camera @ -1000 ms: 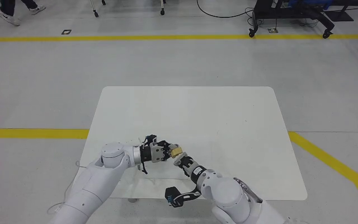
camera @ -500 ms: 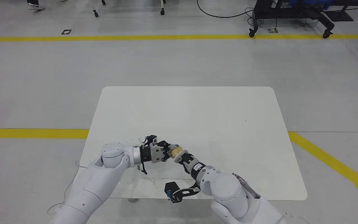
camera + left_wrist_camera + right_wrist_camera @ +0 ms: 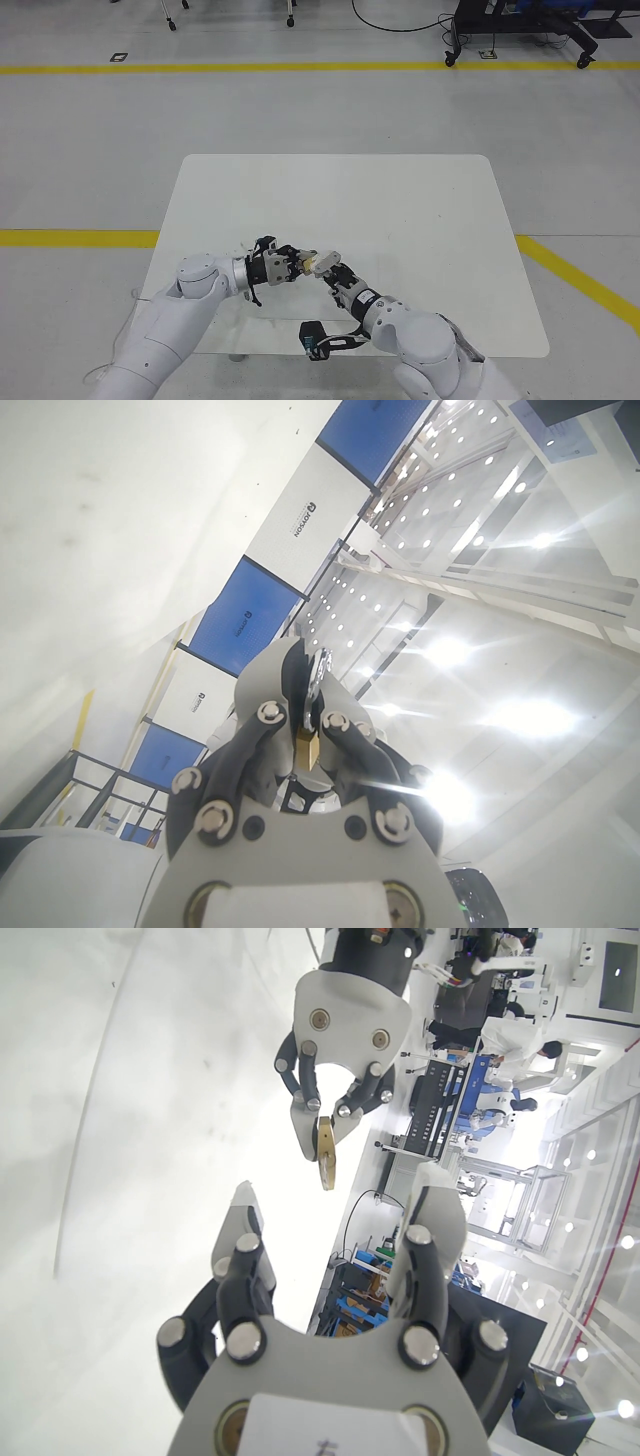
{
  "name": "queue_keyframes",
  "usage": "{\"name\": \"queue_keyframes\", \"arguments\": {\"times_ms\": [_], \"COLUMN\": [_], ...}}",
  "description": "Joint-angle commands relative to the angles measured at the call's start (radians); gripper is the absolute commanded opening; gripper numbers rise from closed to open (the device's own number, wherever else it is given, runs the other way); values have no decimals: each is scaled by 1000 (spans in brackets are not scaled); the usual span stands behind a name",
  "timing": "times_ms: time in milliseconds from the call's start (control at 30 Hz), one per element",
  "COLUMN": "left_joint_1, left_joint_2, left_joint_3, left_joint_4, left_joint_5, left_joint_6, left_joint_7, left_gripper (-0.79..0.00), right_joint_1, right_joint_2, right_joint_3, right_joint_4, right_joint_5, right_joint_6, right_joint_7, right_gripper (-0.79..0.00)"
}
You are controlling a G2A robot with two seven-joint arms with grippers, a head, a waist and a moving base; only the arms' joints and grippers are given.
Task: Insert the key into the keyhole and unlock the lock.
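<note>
My left end effector (image 3: 296, 264) clamped the lock (image 3: 325, 1140) above the desk (image 3: 400, 200) | key (image 3: 328, 1174) stuck out of it | my right end effector (image 3: 339, 1185) gaped apart, just short of the key

Gold-yellow lock (image 3: 325, 1140) with a shiny silver key (image 3: 318, 677). Plain white table (image 3: 400, 200). Light grey floor (image 3: 300, 110) with long yellow stripes (image 3: 300, 68). Left hand (image 3: 292, 266) and right hand (image 3: 339, 1190) both pale grey, white and black, with small silver dots. Blue and white panels (image 3: 245, 620) far behind.
</note>
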Motion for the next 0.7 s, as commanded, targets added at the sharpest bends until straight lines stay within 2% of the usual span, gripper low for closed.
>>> {"name": "queue_keyframes", "arguments": {"times_ms": [0, 67, 167, 233, 433, 667], "left_joint_1": [4, 9, 29, 45, 98, 145], "left_joint_2": [1, 2, 7, 10, 20, 26], "left_joint_3": [-8, -20, -39, -52, -88, -104], "left_joint_4": [-10, -30, -68, -97, -177, -252], "left_joint_5": [4, 28, 74, 100, 205, 305], "left_joint_6": [-31, -101, -221, -290, -464, -564], "left_joint_7": [5, 27, 56, 65, 117, 166], "left_gripper": [-785, -785, -785, -785, -785, -785], "right_joint_1": [-29, -56, -84, -91, -83, -65], "right_joint_2": [7, 13, 20, 22, 13, 0], "right_joint_3": [21, 31, 25, 16, 10, 1], "right_joint_4": [-28, -53, -73, -63, -40, -15], "right_joint_5": [-13, -27, -67, -92, -82, -41], "right_joint_6": [2, 6, 16, 19, 8, -23], "right_joint_7": [-6, -18, -32, -28, 28, 73], "right_gripper": [-268, -431, -594, -785, -785, -785]}}
